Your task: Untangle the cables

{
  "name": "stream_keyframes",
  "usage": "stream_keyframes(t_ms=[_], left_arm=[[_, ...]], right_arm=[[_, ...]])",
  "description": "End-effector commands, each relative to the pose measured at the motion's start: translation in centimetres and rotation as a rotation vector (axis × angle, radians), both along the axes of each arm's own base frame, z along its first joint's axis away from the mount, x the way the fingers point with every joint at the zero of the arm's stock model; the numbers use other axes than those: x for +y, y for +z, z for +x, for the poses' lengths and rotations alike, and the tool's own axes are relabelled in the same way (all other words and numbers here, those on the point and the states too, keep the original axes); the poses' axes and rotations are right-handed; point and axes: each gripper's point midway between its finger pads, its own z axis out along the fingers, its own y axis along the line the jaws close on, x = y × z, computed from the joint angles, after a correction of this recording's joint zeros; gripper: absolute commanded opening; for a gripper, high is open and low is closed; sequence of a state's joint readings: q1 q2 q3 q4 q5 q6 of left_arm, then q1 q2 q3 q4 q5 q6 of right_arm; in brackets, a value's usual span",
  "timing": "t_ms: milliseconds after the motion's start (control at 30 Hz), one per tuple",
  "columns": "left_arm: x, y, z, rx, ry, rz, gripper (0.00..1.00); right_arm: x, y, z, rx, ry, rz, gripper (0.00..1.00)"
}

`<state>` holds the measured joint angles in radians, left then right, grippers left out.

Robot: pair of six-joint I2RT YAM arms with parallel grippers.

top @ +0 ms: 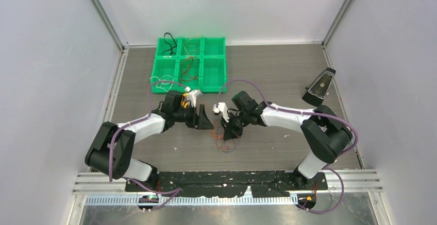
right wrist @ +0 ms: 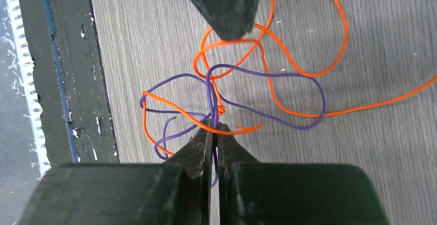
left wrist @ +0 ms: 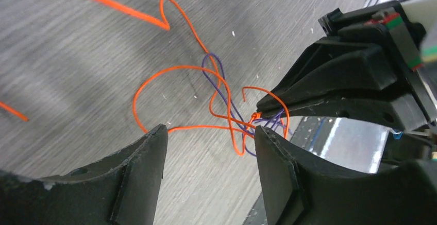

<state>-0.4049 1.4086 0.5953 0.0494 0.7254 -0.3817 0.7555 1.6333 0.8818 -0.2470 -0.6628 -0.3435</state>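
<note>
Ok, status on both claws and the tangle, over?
Right claw shut on orange and purple cables, at the knot. Left claw open, right beside the tangle. Claw tips crowded close together there.

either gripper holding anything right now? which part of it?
The right gripper is shut on the cables, pinching the orange and purple tangle right at its knot. The left gripper is open and holds nothing.

Robotics laboratory test cell: white enclosure panels on aluminium frame posts, with a left arm and right arm bolted to a black base plate at a grey table.
</note>
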Motion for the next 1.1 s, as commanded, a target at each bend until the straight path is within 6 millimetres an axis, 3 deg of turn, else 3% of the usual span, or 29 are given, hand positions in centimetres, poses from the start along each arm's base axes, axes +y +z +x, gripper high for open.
stream_keyframes(t_ms=[0,267,300,367,467,533,700,867,1067], left_arm=[[-2.4,1.9,0.4,0.001,-0.034,-0.092,0.68],[-2.8,0.8,-1.0,0.048,-0.027,-0.094,0.7],[-2.9,0.6,-1.3,0.057,-0.035,-0.098,0.66],[-2.9,0.5,-1.7,0.075,-0.056,-0.095,0.47],[-2.4,1.0,-2.2,0.07,-0.091,-0.089,0.09],[-1.6,2.0,-2.3,0.058,-0.09,-0.103,0.0],[2.1,3.9,-1.7,-0.047,-0.042,-0.05,0.0],[6.3,4.2,-0.5,-0.06,0.072,0.023,0.0],[10.4,5.4,1.0,-0.107,0.183,0.107,0.0]], right_arm=[[0.7,1.9,0.5,-0.041,0.004,0.043,0.06],[0.9,2.7,1.0,-0.061,-0.007,0.05,0.06],[0.8,2.8,0.9,-0.063,-0.009,0.049,0.06],[0.7,3.0,0.9,-0.067,-0.012,0.045,0.08],[-0.2,3.6,0.9,-0.087,-0.008,0.038,0.11],[-1.3,4.0,1.1,-0.089,-0.019,0.03,0.12],[-5.7,4.0,2.0,-0.063,-0.081,-0.023,0.12],[-9.7,4.1,2.5,-0.033,-0.126,-0.064,0.16],[-12.8,5.1,3.8,-0.042,-0.177,-0.09,0.06]])
